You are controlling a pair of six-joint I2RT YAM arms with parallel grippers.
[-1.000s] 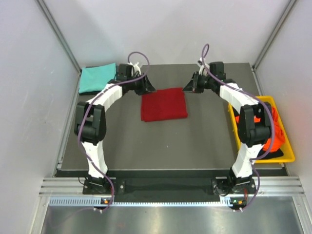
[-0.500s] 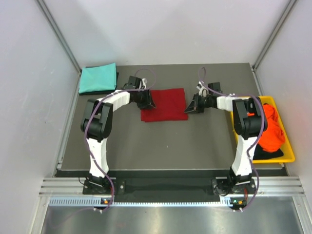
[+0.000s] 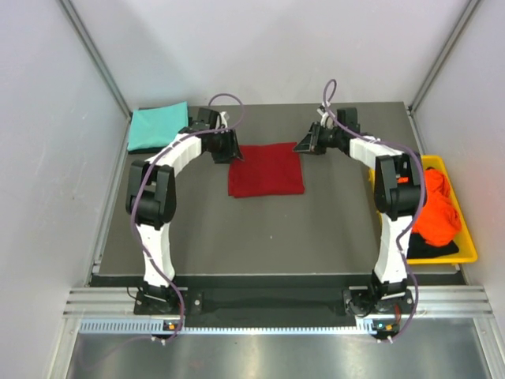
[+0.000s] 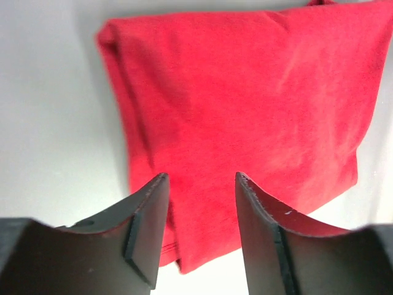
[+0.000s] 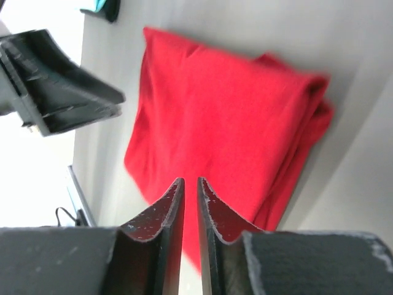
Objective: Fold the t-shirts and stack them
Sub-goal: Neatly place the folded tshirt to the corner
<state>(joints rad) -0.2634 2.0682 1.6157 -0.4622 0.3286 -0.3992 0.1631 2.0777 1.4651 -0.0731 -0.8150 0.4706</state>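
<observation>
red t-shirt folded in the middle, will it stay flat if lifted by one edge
Probably not: the red t-shirt is soft cloth, so it would likely droop. Its stacked layers, bulging loosely at one corner, may slide apart. Pushed, it could bunch.

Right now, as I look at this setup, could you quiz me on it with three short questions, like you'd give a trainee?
1. Multiple choice: which t-shirt lies folded in the middle of the scene? A) teal B) dark red C) black
2. True or false: the left tool is clamped on cloth.
3. Short answer: what is the orange t-shirt lying in?

Key:
1. B, the dark red t-shirt.
2. False. Its jaws stand apart with nothing between them.
3. The yellow bin, on the right side.
</observation>
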